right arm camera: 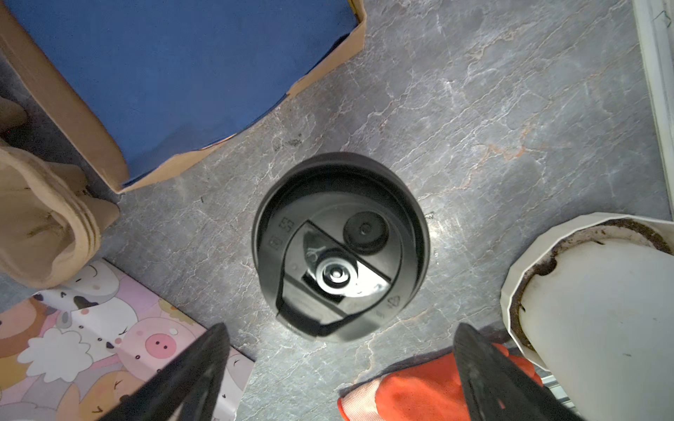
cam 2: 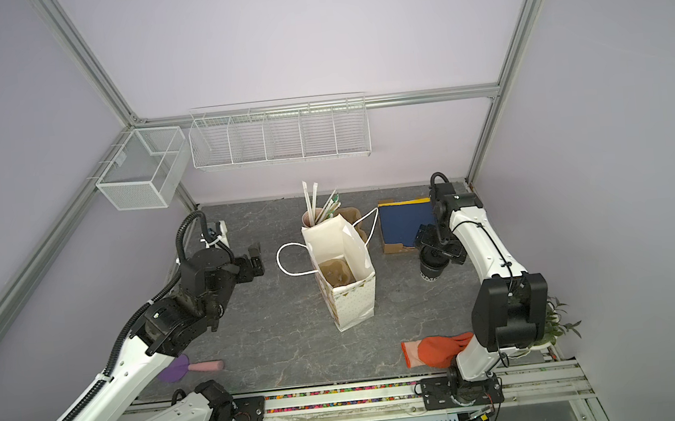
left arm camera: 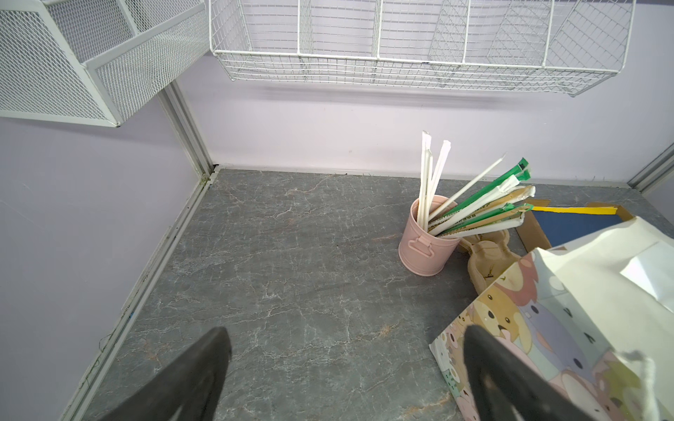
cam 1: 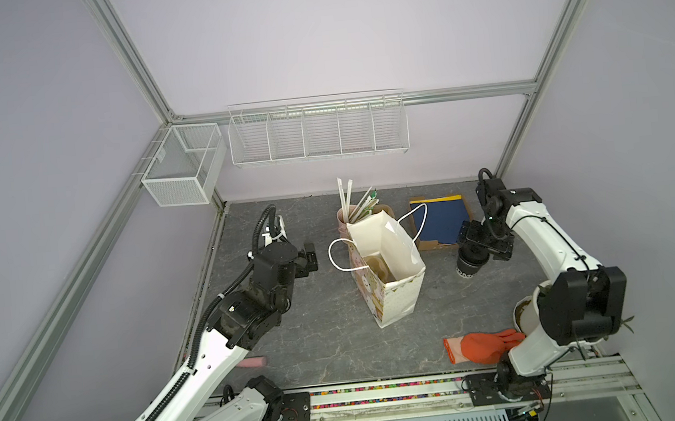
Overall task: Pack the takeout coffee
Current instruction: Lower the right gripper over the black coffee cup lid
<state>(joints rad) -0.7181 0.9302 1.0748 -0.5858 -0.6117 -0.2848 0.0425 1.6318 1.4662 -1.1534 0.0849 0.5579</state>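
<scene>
1. While the left arm stretches in from the near-left corner with its elbow bent, its left gripper (cam 1: 309,260) hangs over bare table (cam 1: 318,338), just left of the paper bag (cam 1: 393,294). Seen from that wrist, the left gripper (left arm camera: 346,333) shows two dark fingers set wide apart with nothing between them.
2. The right arm rises from its near-right base, arches high, then folds down so the wrist points straight at the tabletop. The right gripper (cam 1: 475,249) sits at the end of it, to the right of the bag.
3. The takeout coffee (cam 1: 470,268) stands upright on the grey marbled table, directly under that gripper and well apart from the bag. Both top views show it there (cam 2: 433,270).
4. From the right wrist, the round black lid (right arm camera: 341,248) fills the middle of the view. The right gripper (right arm camera: 339,328) has its fingers spread wider than the lid, one on either side, and neither is seen touching it. The claw is open and grips nothing.
5. Around the cup, a blue-lined cardboard tray (cam 1: 439,221) lies just behind it. An orange glove (cam 1: 481,347) and a white pot (right arm camera: 583,291) lie nearer the front.
6. The bag stands upright with its mouth open and a brown pulp carrier (cam 1: 378,268) inside. A pink cup (left arm camera: 423,244) of straws (left arm camera: 474,204) stands behind it.
</scene>
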